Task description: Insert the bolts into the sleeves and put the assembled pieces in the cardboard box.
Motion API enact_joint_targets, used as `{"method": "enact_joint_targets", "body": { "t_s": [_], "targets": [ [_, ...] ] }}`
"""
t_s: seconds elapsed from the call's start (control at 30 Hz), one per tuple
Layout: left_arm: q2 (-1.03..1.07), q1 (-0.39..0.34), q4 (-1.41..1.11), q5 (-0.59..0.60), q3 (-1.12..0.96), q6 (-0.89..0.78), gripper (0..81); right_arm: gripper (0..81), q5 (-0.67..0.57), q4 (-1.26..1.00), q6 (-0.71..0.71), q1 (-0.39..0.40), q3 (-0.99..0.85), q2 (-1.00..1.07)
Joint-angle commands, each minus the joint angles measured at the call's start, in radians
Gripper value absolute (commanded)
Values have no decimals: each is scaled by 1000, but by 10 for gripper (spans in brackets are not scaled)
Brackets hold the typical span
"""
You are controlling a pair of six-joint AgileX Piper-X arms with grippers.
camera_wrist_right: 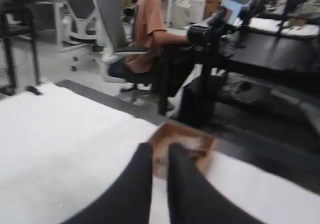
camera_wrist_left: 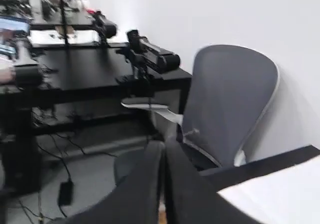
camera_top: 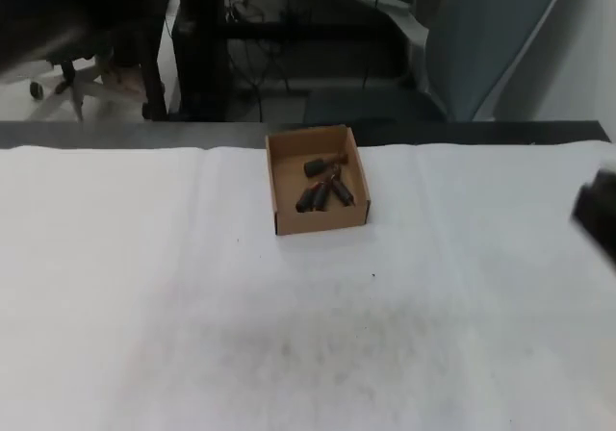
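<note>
A small cardboard box (camera_top: pixel 318 225) sits at the far middle of the white bench, open at the top. Several dark bolt-and-sleeve pieces (camera_top: pixel 324 190) lie inside it. My right gripper (camera_wrist_right: pixel 159 149) is shut with nothing between its fingers; it hangs above the white cover, short of the cardboard box (camera_wrist_right: pixel 200 145). My left gripper (camera_wrist_left: pixel 164 145) is shut and empty, raised and pointed away over the bench's far edge towards a grey office chair (camera_wrist_left: pixel 227 109). A dark blurred part of an arm (camera_top: pixel 599 210) shows at the right edge of the high view.
A white cover (camera_top: pixel 192 306) spreads over the whole bench. Beyond the dark far edge (camera_top: pixel 115 133) stand office chairs, black desks (camera_wrist_left: pixel 95 79) and cables. A seated person (camera_wrist_right: pixel 150 29) is at a desk well behind the bench.
</note>
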Motion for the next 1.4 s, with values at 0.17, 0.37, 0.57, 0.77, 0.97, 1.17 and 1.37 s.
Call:
{"method": "enact_joint_targets", "body": {
  "t_s": [0.17,0.37,0.57,0.77,0.97,1.17,1.37],
  "targets": [
    [-393,236,45,-31,256,19,17,0,422,-39,-258,-114,-8,15],
    [-549,406,204,41,314,19,17,0,236,-39,-257,-318,-8,-30],
    [-584,444,337,66,314,54,17,0,-21,-32,-196,-550,27,-23],
    [-584,444,530,112,366,107,17,0,-236,1,-29,-718,146,-11],
    [-582,440,347,201,543,-42,17,6,-263,-162,104,-777,371,-11],
    [-582,440,0,216,727,-97,17,6,-323,-406,117,-779,534,-11],
    [-578,440,55,194,783,-94,17,6,-317,-367,117,-779,534,-11]
  ]
}}
